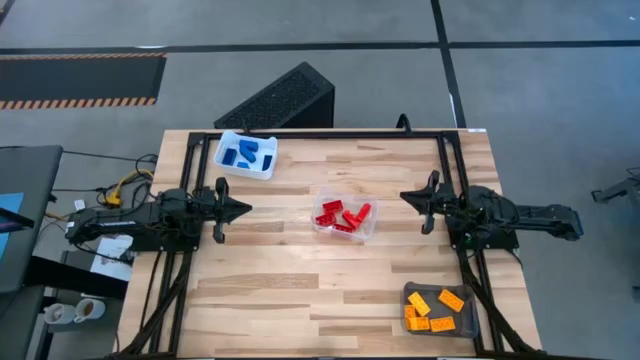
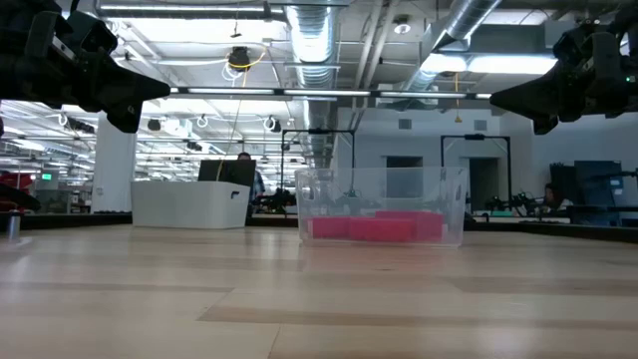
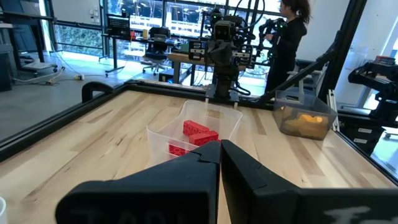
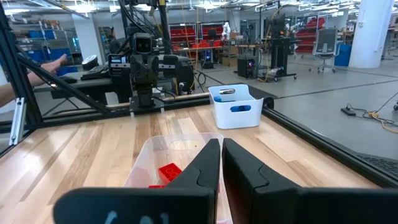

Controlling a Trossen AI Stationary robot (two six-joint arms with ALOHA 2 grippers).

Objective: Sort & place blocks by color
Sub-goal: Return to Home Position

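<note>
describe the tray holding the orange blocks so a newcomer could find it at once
Seen from above, go to the wooden table's lower right corner, past the right gripper. The dark tray sits there alone. It is the only dark one and the only one with orange blocks; the white tray holds blue blocks, the clear tray red blocks.

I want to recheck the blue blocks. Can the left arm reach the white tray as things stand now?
Probably yes. The white tray with the blue blocks stands close to the left gripper, only bare table between them. The gripper is shut and must open first. The right gripper waits opposite.
</note>
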